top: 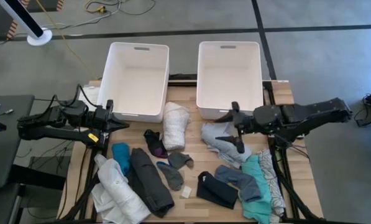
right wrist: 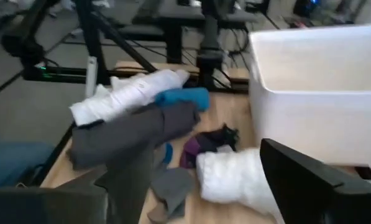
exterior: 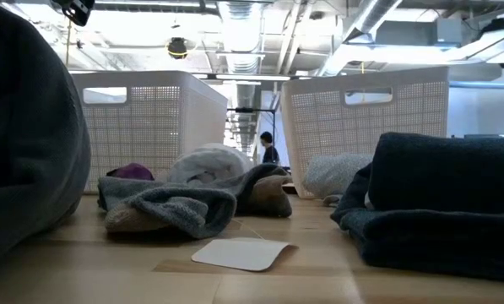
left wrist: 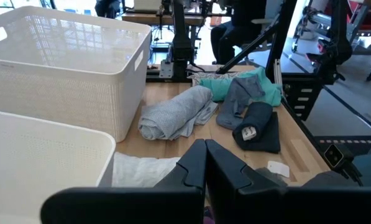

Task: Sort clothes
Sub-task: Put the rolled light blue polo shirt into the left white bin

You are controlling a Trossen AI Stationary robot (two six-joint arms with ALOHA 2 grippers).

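The clothes lie scattered on the wooden table (top: 191,211). They include a rolled white piece (top: 174,124), a light grey one (top: 219,142), a dark grey one (top: 151,180), a navy one (top: 216,190), a teal one (top: 258,190) and grey socks (top: 176,168). My right gripper (top: 237,127) is open above the light grey garment, just off the right bin's near edge, with nothing between its fingers (right wrist: 309,180). My left gripper (top: 114,122) is shut, holds nothing, and waits by the left bin's near left corner.
Two white plastic bins (top: 138,78) (top: 230,74) stand side by side at the table's far edge. A small white card (top: 186,191) lies near the front among the clothes. Bare wood shows between the bins and along the front edge.
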